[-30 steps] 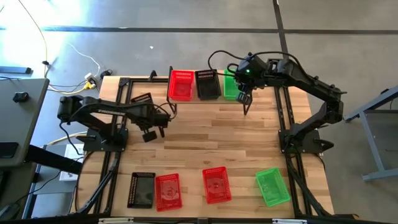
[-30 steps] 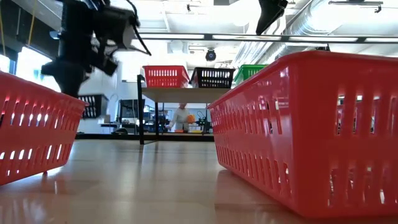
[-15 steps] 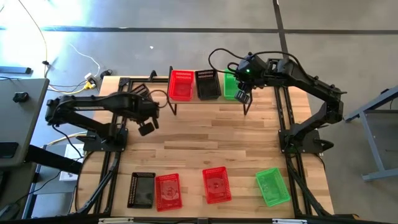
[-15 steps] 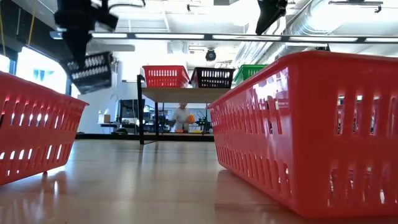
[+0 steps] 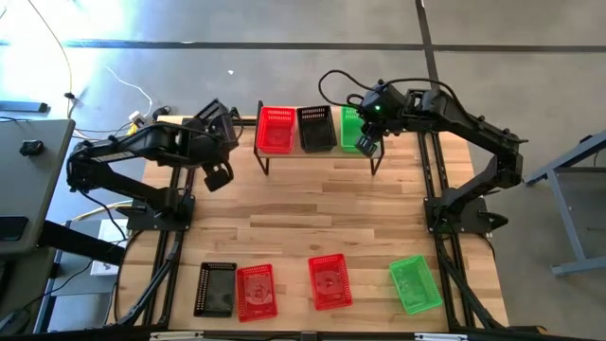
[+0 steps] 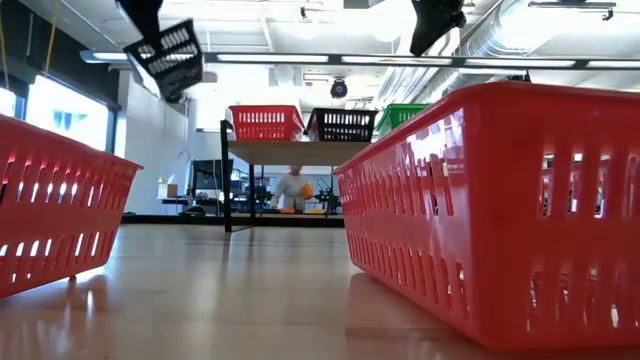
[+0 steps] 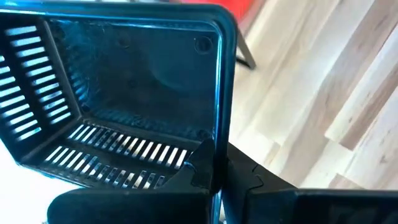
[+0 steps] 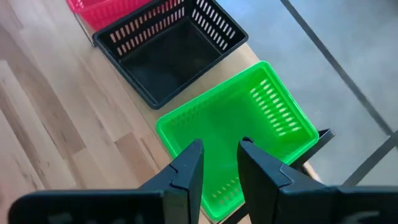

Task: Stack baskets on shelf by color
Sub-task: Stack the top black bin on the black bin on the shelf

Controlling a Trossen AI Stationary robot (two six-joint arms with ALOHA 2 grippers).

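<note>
My left gripper is shut on a black basket, held high above the table's far left; in the low view the basket hangs tilted. The shelf at the far edge carries a red basket, a black basket and a green basket, each resting on its bottom. My right gripper hovers open and empty over the green basket. Along the near edge, a black basket, two red baskets and a green basket stand on the table. My left gripper pinches the black basket's side wall at its rim, close to a corner. The basket's open side faces the wrist camera, and its inside and floor show. The basket is lifted clear of the table and hangs tilted from the fingers.
The middle of the wooden table lies between the shelf and the near row of baskets. Black metal frames run along both table sides. In the low view a person shows far behind the shelf.
My left gripper has gone up and toward the table's far left corner with the black basket, which now hangs higher and more tilted, clear of the table. My right gripper stays over the green basket on the shelf.
</note>
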